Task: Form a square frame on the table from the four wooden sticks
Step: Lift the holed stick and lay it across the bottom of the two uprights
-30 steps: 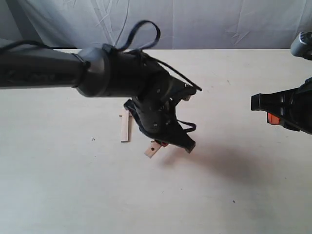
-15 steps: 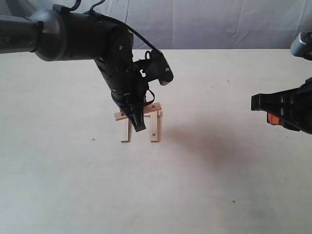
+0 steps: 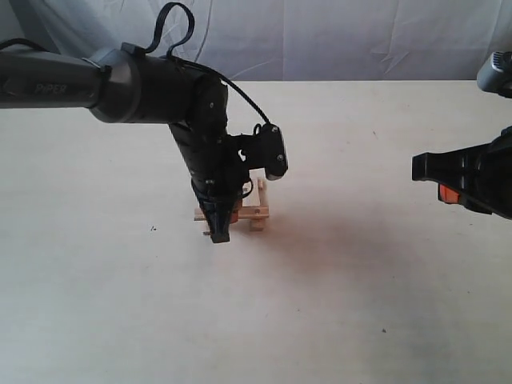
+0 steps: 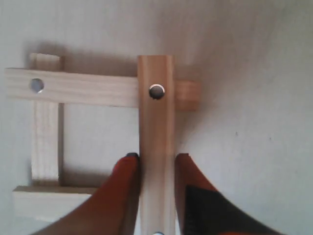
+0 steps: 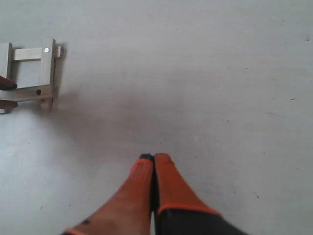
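The four wooden sticks lie crossed as a small square frame (image 3: 233, 211) on the table (image 3: 360, 304). In the left wrist view my left gripper (image 4: 157, 155) is shut on one holed stick (image 4: 156, 122), its orange fingers (image 4: 124, 178) pressed against both long edges. That stick overlaps a second holed stick (image 4: 83, 88); two plain sticks (image 4: 46, 137) close the other sides. From the exterior camera the left gripper (image 3: 218, 232) points down at the frame's near side. My right gripper (image 5: 154, 157) is shut on nothing, far to the right (image 3: 418, 168). The frame (image 5: 32, 73) also shows in the right wrist view.
The left arm (image 3: 120, 80) reaches in from the left above the table. A wrinkled grey cloth (image 3: 336, 36) hangs behind the table's far edge. Tiny dark specks (image 3: 383, 330) dot the pale surface.
The left gripper has come down over the sticks. Half a second ago three sticks lay as an open U; now a fourth lies across the near ends. The right arm has not moved.
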Available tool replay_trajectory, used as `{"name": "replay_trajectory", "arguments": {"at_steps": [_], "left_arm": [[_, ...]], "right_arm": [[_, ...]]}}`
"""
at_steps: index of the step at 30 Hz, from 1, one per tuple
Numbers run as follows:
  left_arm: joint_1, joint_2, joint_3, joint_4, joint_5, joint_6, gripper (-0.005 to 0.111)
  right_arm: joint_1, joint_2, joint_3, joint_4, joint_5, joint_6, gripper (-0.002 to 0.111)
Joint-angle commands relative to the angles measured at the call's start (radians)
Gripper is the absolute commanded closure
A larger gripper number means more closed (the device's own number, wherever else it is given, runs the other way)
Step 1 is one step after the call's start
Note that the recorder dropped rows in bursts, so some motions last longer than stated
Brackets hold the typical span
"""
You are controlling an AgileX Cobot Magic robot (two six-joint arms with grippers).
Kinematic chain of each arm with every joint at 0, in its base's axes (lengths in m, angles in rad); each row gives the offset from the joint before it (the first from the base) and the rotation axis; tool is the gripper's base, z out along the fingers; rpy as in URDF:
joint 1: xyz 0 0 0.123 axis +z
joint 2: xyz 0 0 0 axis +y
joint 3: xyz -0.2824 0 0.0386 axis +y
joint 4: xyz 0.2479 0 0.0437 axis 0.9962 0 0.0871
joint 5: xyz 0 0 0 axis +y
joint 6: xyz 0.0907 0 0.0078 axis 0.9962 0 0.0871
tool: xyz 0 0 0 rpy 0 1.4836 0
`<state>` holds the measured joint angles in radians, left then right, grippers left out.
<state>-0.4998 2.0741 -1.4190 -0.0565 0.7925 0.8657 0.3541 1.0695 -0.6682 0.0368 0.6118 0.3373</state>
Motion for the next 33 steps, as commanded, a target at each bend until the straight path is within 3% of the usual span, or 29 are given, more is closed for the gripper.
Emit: {"name": "replay_trajectory", "arguments": {"at_steps": [1, 10, 16, 19, 23, 27, 29, 33], "left_arm": [[0.002, 0.002, 0.0, -0.031, -0.009, 0.036, 0.107], [0.002, 0.002, 0.001, -0.037, -0.006, 0.036, 0.102], [0.002, 0.002, 0.001, -0.037, -0.006, 0.036, 0.069], [0.002, -0.001, 0.001, -0.037, 0.004, 0.033, 0.06], [0.002, -0.024, -0.001, -0.028, 0.032, -0.009, 0.06], [0.002, -0.066, -0.019, 0.057, 0.069, -0.315, 0.062], [0.002, -0.09, -0.033, 0.133, 0.116, -0.45, 0.068], [0.005, -0.142, -0.043, 0.252, 0.253, -0.635, 0.092]], "right_arm": [[-0.006, -0.007, 0.004, -0.016, -0.015, -0.004, 0.108], [-0.006, -0.007, 0.004, -0.016, -0.016, -0.004, 0.108], [-0.006, -0.007, 0.004, -0.016, -0.016, -0.004, 0.108], [-0.006, -0.007, 0.004, -0.016, -0.016, -0.004, 0.108], [-0.006, -0.007, 0.004, -0.016, -0.019, -0.004, 0.108], [-0.006, -0.007, 0.004, -0.016, -0.023, -0.013, 0.108], [-0.006, -0.007, 0.004, -0.016, -0.026, -0.034, 0.108], [-0.006, -0.007, 0.004, -0.016, -0.026, -0.085, 0.108]]}}
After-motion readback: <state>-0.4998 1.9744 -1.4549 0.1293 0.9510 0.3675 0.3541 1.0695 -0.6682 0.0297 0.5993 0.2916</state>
